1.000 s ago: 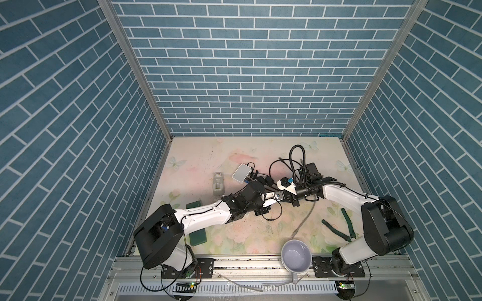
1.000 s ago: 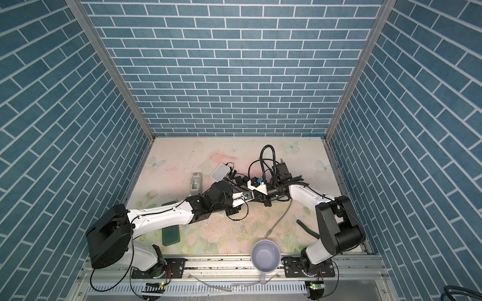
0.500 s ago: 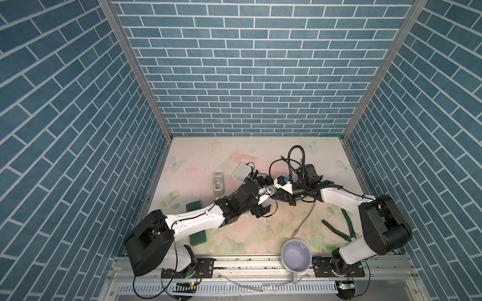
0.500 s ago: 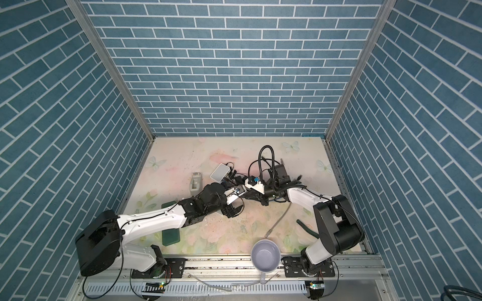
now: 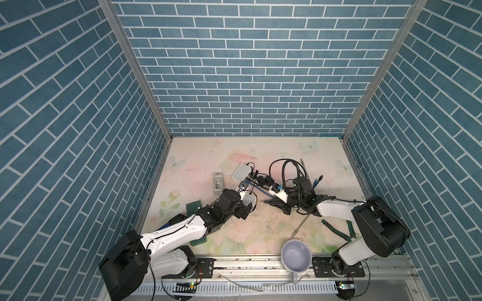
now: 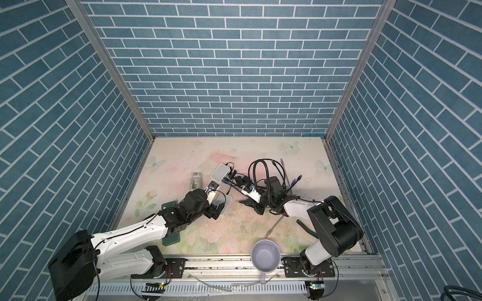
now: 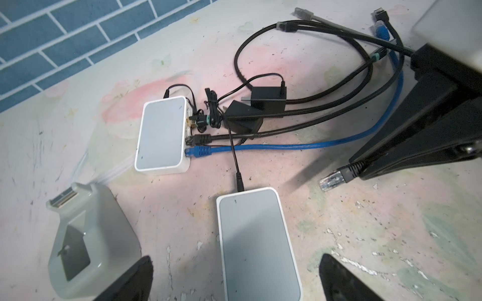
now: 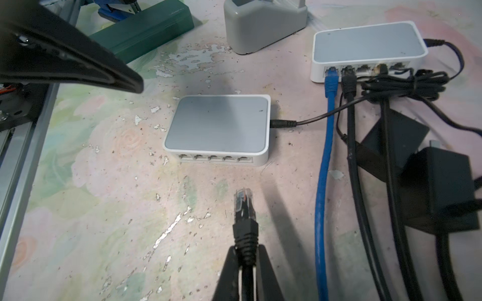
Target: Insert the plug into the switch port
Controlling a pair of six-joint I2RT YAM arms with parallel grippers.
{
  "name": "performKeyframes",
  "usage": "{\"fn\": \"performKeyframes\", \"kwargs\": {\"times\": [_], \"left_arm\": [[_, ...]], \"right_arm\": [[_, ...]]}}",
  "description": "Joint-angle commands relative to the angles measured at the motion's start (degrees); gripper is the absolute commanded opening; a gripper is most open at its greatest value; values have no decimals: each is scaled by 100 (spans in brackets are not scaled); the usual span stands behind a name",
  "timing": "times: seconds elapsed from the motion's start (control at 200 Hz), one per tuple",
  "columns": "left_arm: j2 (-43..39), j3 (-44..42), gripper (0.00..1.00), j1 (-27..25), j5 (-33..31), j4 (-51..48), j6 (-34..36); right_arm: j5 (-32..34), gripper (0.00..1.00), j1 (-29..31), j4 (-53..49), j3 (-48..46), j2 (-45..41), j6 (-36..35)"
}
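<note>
A white switch with a grey top (image 8: 217, 125) lies flat on the mat, and its row of empty ports (image 8: 214, 158) faces my right gripper. My right gripper (image 8: 245, 250) is shut on a black cable just behind its clear plug (image 8: 243, 200). The plug points at the ports from a short gap away. My left gripper (image 7: 236, 260) is open and its black fingers (image 7: 135, 281) stand clear on either side of the switch's (image 7: 255, 242) rear end. Both top views show the switch (image 5: 249, 200) (image 6: 225, 203) between the two grippers (image 5: 245, 208) (image 5: 268, 202).
A second white switch (image 7: 161, 135) behind holds blue and black plugs. Black power adapters (image 7: 268, 100) and looped cables lie to its right. A grey holder (image 5: 217, 182), a green box (image 5: 194, 208), green-handled pliers (image 5: 336, 229) and a purple mug (image 5: 296, 255) are around.
My left gripper has gone from shut to open, has let go of the plug, and has drawn back towards its base. The right gripper stays shut on the plug's cable.
</note>
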Motion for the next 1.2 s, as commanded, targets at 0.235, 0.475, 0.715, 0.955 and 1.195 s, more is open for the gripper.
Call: {"fn": "performKeyframes", "kwargs": {"times": [0.235,0.475,0.715,0.955,1.195], "left_arm": [[904,419,100,18,63,-725,-748],[1375,493,100,76,148,-227,-1001],[1689,345,100,463,782,706,-1642],[2066,305,98,492,771,1234,-1997],[2221,215,86,500,777,1531,-2194]], "right_arm": [[301,0,191,694,-40,192,382],[368,0,309,905,-138,394,411],[430,0,493,1479,-261,692,581],[626,0,662,1934,-284,998,783],[737,0,719,2540,-353,1245,1037]]}}
